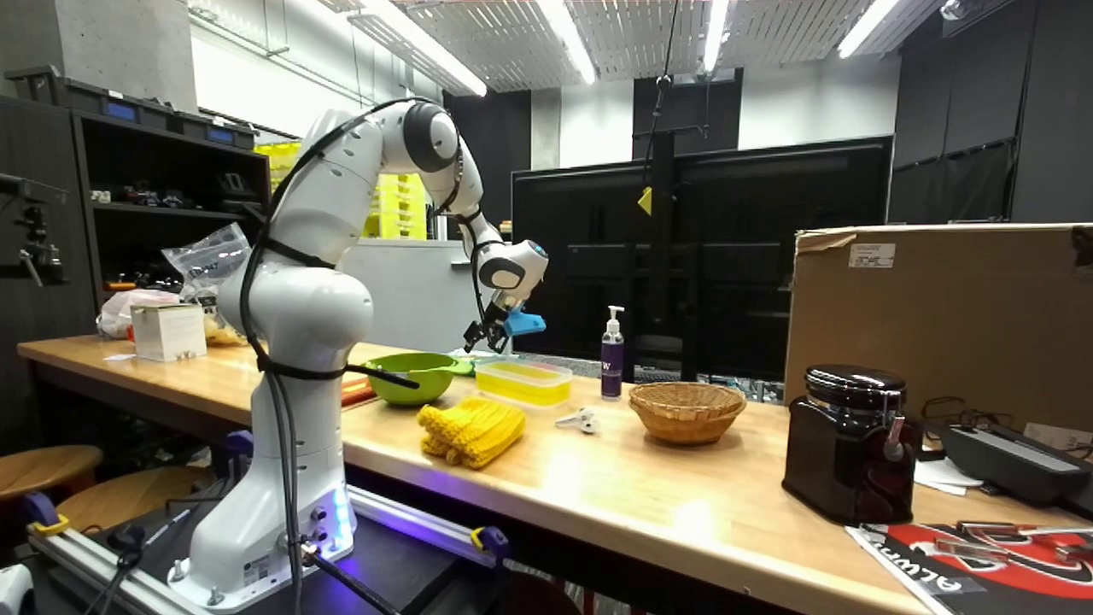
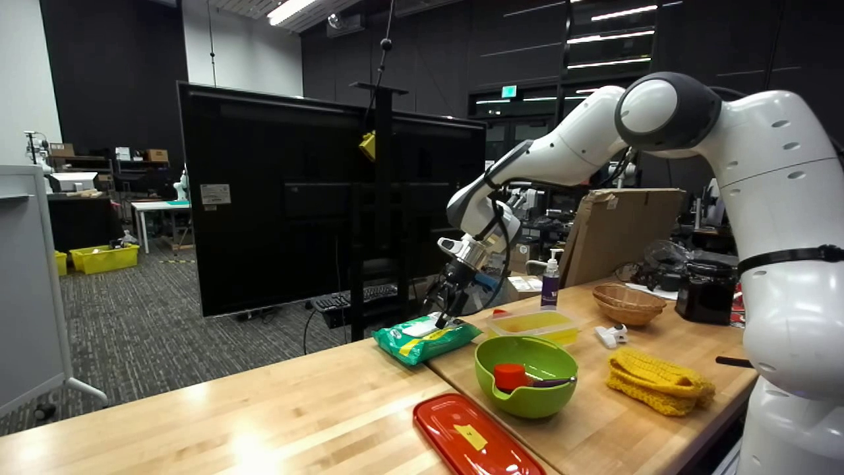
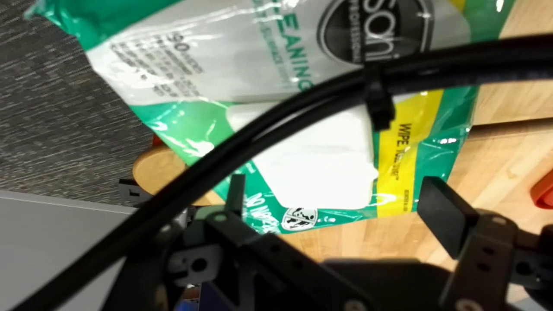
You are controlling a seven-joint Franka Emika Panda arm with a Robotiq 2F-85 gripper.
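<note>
A green and white pack of wipes with a white lid lies on the wooden table in an exterior view (image 2: pixel 422 344). It fills much of the wrist view (image 3: pixel 402 160). My gripper is open and empty in the wrist view (image 3: pixel 335 195), its two black fingers wide apart over the lid end of the pack. It points down at the pack in an exterior view (image 2: pixel 436 313); whether a finger touches it I cannot tell. The gripper also shows in an exterior view (image 1: pixel 484 340), behind the green bowl (image 1: pixel 408 380). A black cable crosses the wrist view and hides part of the pack.
Near the pack stand a clear container with yellow inside (image 2: pixel 534 324) and a red lid (image 2: pixel 478 439). The green bowl holds a red item (image 2: pixel 510 377). Further along are a yellow knit cloth (image 1: pixel 474 431), pump bottle (image 1: pixel 612 367), wicker basket (image 1: pixel 687 418) and black jar (image 1: pixel 850 461).
</note>
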